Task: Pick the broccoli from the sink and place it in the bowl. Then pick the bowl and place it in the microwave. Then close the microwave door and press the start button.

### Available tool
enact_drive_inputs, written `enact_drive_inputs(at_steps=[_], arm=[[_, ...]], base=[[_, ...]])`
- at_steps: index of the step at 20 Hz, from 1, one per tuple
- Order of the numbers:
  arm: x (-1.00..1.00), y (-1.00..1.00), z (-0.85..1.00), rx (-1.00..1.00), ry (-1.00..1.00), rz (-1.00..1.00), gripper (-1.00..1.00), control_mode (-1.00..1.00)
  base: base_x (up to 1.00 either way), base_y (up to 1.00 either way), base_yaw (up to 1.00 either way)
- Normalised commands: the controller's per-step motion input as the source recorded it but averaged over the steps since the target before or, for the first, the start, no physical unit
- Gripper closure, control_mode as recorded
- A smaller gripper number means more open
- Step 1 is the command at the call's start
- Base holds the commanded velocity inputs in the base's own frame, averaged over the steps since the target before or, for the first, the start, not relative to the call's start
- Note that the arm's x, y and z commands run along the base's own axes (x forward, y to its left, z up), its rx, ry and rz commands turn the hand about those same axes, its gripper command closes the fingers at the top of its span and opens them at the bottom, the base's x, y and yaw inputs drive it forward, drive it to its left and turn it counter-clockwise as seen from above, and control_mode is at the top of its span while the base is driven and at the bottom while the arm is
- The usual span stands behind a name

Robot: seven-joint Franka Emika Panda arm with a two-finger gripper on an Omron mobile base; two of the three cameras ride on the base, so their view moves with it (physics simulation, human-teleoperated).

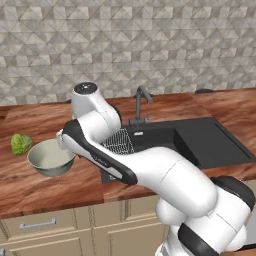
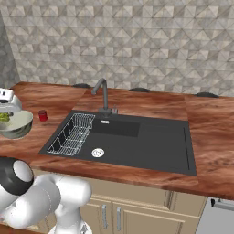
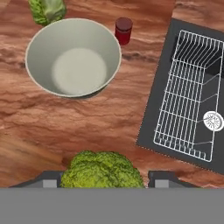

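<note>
Yellowish-green broccoli (image 3: 103, 170) sits right between the finger tips in the hand view, so I'm reading the gripper (image 3: 103, 177) as clamped on it with the jaws spread fairly wide. Its lower half is cut off at the bottom of that view, so I can't see the stalk at all.

From the hand camera the bowl (image 3: 73, 57) sits on the wooden counter (image 3: 87, 118) beyond the broccoli and a bit to the left, nothing in it. A small red jar (image 3: 124, 30) is just beside its rim, and a pale-green leafy ball (image 3: 47, 9) is near the bowl's far edge, cropped by the top of the frame.

In the left base view the arm (image 1: 150, 170) blocks the left part of the sink (image 1: 210, 140), and I can only catch a slice of the wire rack (image 1: 119, 141) behind it. The right base view shows the sink (image 2: 137, 141) properly, rack on its left side, faucet (image 2: 103, 96) at the back. The bowl (image 2: 16, 124) is half off the left edge there, with a blurry bit of green above it that I can't really make out
</note>
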Motion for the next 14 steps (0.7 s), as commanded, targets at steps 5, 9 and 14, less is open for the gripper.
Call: enact_drive_inputs(at_steps=[5, 9, 14], arm=[[0.57, 0.1, -0.32, 0.0, 0.0, 0.19, 1.0, -1.0], [0.25, 0.65, 0.0, 0.0, 0.0, 0.06, 1.0, -1.0], [0.21, 0.62, -0.21, -0.03, 0.0, 0.06, 1.0, -1.0]], base=[[0.0, 0.0, 0.0], [0.0, 0.0, 0.0], [0.0, 0.0, 0.0]])
